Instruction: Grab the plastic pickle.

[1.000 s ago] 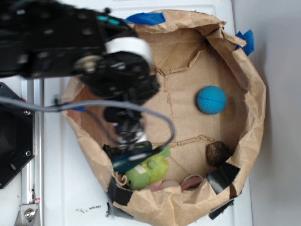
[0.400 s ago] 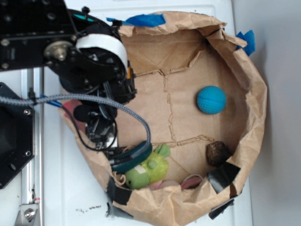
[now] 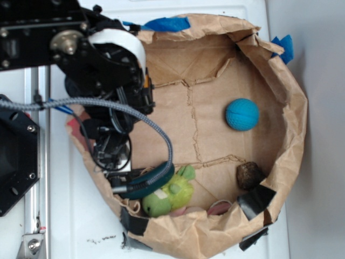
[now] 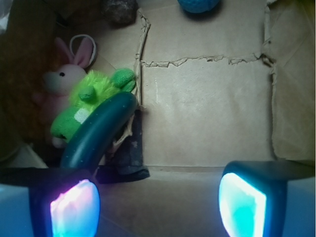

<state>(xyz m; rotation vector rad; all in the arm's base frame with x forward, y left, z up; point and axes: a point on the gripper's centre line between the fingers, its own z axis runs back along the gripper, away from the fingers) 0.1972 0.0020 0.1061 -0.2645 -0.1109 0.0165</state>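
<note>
Since 0.4 s ago the arm has shifted slightly toward the bag's near-left wall; contents unmoved. Fingers point(image 4: 158, 200) spread wide, holding nothing, pads point(image 4: 75, 210) glowing pink and cyan. Black arm point(image 3: 102, 70) reaches in over the left rim, braided cable looping below it. Plastic pickle point(image 4: 98, 133): smooth, glossy, dark green, curved capsule, lying just ahead of the left pad, outside the gap, leaning against the fuzzy lime-green plush point(image 4: 91, 101). Pink bunny point(image 4: 61, 79) beside it. Crumpled brown paper bag point(image 3: 291, 108); blue ball point(image 3: 242, 114) well apart.
</note>
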